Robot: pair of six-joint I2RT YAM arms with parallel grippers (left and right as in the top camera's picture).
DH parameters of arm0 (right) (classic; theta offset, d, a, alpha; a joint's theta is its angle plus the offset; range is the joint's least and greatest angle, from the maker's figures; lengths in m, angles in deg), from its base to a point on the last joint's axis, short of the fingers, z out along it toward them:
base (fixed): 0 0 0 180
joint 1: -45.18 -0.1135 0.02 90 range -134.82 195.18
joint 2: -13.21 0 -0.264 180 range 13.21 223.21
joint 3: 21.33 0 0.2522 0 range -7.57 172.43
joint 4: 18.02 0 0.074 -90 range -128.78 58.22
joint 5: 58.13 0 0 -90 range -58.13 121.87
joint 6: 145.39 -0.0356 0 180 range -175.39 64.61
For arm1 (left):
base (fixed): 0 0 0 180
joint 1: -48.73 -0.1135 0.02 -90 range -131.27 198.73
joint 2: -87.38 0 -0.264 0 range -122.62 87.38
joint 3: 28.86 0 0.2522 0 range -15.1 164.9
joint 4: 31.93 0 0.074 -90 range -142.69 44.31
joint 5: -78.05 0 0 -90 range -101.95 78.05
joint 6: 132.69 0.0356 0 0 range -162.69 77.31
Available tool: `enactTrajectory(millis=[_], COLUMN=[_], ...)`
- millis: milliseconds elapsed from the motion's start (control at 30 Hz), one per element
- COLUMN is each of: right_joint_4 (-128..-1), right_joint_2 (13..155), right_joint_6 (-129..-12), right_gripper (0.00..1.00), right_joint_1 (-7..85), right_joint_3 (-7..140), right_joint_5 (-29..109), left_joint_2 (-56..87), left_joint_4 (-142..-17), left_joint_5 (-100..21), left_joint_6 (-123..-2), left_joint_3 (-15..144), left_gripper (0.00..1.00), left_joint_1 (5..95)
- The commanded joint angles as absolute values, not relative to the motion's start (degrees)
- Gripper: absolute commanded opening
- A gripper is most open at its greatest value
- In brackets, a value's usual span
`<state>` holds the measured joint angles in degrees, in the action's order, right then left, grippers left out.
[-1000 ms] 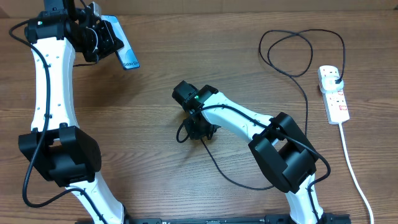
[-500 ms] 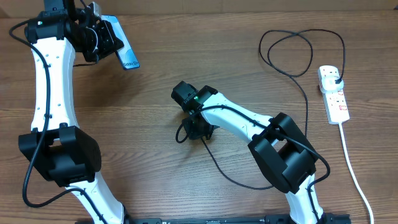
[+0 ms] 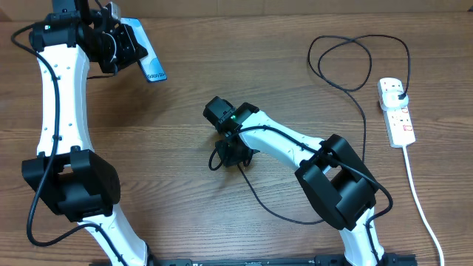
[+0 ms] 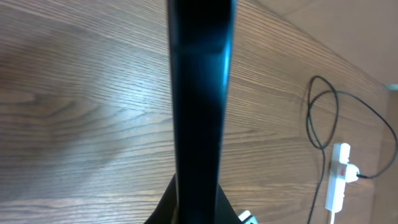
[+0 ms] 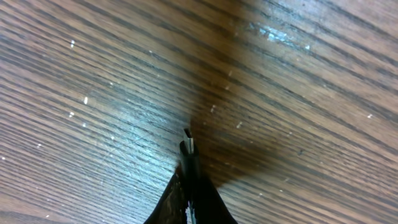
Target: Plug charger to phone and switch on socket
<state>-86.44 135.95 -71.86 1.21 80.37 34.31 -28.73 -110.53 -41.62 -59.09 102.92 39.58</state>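
Observation:
My left gripper (image 3: 124, 46) is shut on the phone (image 3: 150, 65) and holds it raised at the far left, its light blue screen tilted up. In the left wrist view the phone (image 4: 199, 93) is a dark edge-on bar rising from between the jaws. My right gripper (image 3: 233, 155) is low over the table centre, shut on the charger's connector end. The metal connector tip (image 5: 188, 142) sticks out past the fingertips (image 5: 198, 198), just above the wood. The charger cable (image 3: 347, 87) loops away to its white plug (image 3: 400, 94), which sits in the white socket (image 3: 399, 118) at the right.
The socket's thick white cord (image 3: 423, 207) runs down the right side to the table's front edge. Slack black cable (image 3: 277, 216) curves on the table beside the right arm's base. The socket (image 4: 339, 177) and the cable loop (image 4: 323, 118) also show in the left wrist view.
The right gripper's jaws have drawn together on the charger's connector end. Both arms otherwise stay where they were, and the phone has not moved.

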Motion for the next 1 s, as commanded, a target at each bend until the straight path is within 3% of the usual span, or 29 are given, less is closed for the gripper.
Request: enactTrajectory(millis=[0, 400, 633, 967], right_joint_4=[-85.6, -83.6, -77.5, -69.2], right_joint_2=[136.3, 120.1, 115.8, 115.8], right_joint_6=[-72.1, -71.4, -71.7, -75.1], right_gripper=[0.04, 0.04, 0.04, 0.04], right_joint_1=[1.7, 6.7, 13.2, 15.0], right_joint_3=[81.7, 86.0, 86.0, 85.9], right_joint_5=[34.9, 48.6, 71.1, 84.7], left_joint_2=[-28.5, -28.5, -28.5, -28.5], left_joint_4=[-109.5, -106.4, -105.2, -105.1], left_joint_5=[-51.0, -82.9, -97.8, -102.6], left_joint_6=[-54.0, -41.1, -38.1, -37.6], left_joint_3=[103.5, 103.5, 103.5, 103.5], left_gripper=[0.04, 0.04, 0.04, 0.04], left_joint_1=[39.4, 39.4, 39.4, 40.0])
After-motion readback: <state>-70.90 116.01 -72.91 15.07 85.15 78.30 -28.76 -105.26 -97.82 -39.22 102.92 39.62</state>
